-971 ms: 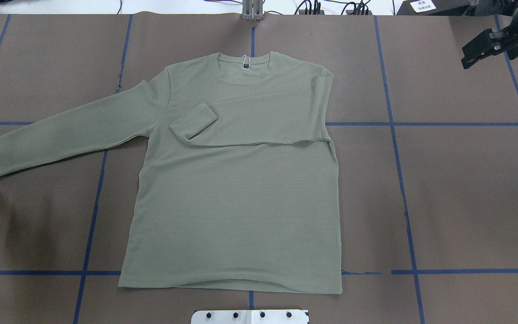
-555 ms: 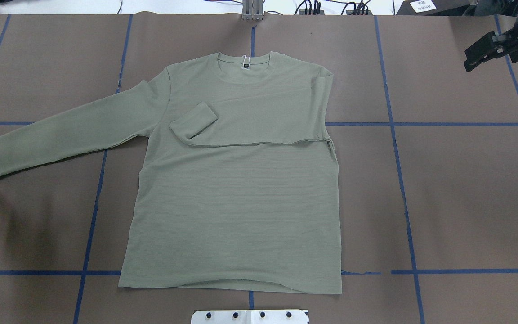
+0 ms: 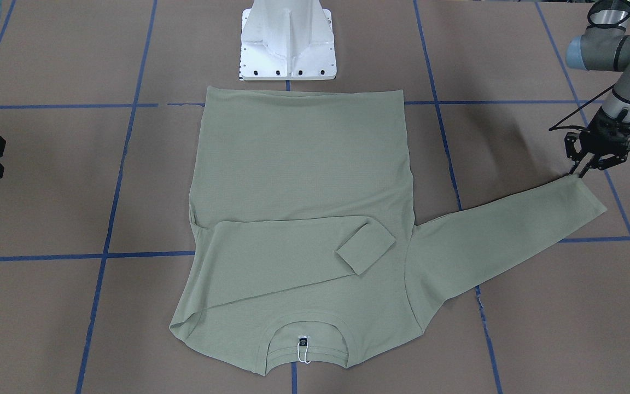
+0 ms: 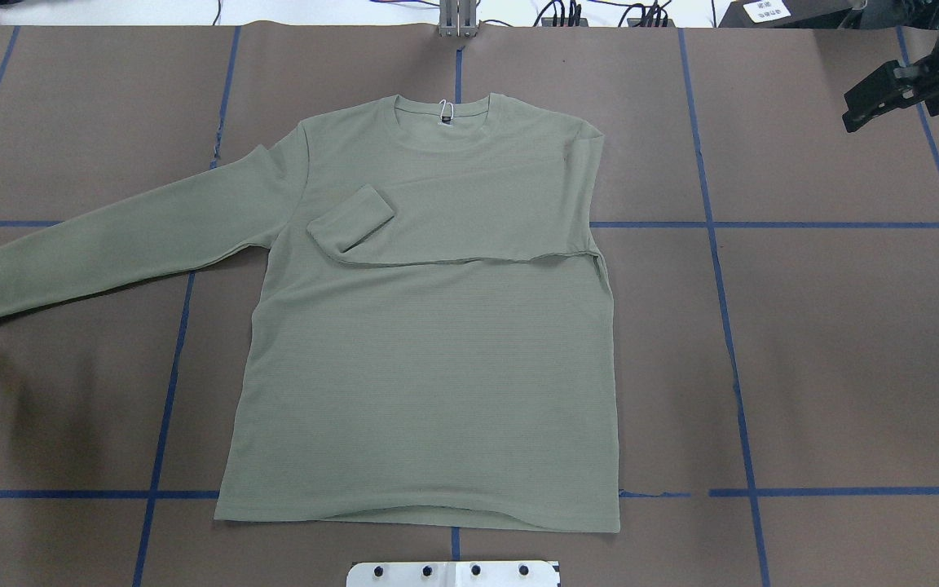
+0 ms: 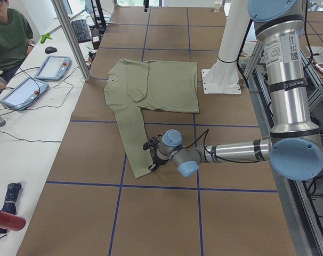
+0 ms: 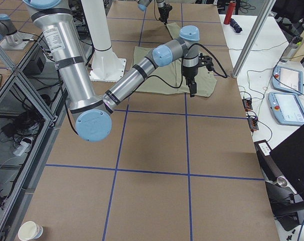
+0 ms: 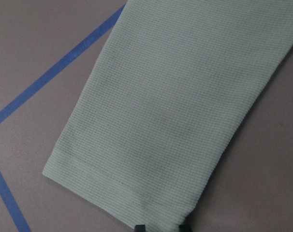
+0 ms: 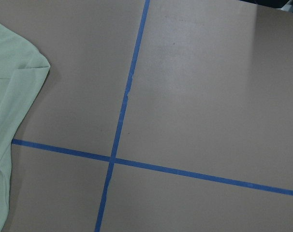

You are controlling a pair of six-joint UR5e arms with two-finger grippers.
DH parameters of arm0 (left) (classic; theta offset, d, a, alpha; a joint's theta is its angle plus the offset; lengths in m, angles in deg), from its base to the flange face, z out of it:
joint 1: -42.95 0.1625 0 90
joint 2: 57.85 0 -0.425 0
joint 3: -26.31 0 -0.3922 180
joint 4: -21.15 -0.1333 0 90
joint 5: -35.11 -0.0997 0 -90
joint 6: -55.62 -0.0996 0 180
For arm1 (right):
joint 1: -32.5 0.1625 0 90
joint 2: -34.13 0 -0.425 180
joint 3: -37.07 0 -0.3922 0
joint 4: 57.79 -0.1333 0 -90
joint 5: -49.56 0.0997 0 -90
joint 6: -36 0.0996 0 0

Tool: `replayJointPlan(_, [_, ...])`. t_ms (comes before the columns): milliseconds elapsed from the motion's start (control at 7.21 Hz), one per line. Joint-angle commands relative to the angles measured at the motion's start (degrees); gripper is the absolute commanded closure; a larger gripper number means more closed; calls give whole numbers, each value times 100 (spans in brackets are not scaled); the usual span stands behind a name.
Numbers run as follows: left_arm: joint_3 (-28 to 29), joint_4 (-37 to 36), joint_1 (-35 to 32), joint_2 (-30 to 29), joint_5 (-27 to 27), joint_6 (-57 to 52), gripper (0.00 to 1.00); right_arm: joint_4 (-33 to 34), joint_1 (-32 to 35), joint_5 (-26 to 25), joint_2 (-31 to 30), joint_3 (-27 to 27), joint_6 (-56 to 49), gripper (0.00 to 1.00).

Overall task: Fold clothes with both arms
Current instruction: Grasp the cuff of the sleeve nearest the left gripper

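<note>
The clothes are one sage-green long-sleeved shirt (image 4: 437, 367) lying flat with its neck away from the robot. One sleeve is folded across the chest, with its cuff (image 4: 351, 218) on the body. The other sleeve (image 4: 111, 236) stretches out flat on the robot's left. My left gripper (image 3: 582, 173) is low at that sleeve's cuff (image 7: 127, 159). Its fingertips (image 7: 140, 226) stand a little apart astride the cuff's corner, so it is narrowly open. My right gripper (image 4: 848, 110) hangs open and empty over bare table at the far right, well away from the shirt (image 8: 11, 72).
The white base pedestal (image 3: 287, 44) stands just behind the shirt's hem. Blue tape lines (image 4: 714, 224) grid the brown table. A metal post (image 4: 457, 20) stands at the far edge. A person (image 5: 9, 37) sits at a side desk with tablets (image 5: 52, 66).
My left gripper has narrowed its opening at the stretched sleeve's cuff. My right gripper has barely moved. The shirt has not moved.
</note>
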Motion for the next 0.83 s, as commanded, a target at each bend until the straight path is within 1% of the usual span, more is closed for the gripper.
replayJointPlan(0, [4,-1,0,0,0,0,91,0,0,0,-6,4,0,0])
replayJointPlan(139, [4,8,0,-9,0,0,98,0,0,0,-15,-4,0,0])
replayJointPlan(416, [-84,8,-26,-9,0,0,100,0,0,0,-67,-4,-9,0])
replayJointPlan(694, [-583,-53,-96,-87,52,0,100,-18,17,9,-242,4,-235,0])
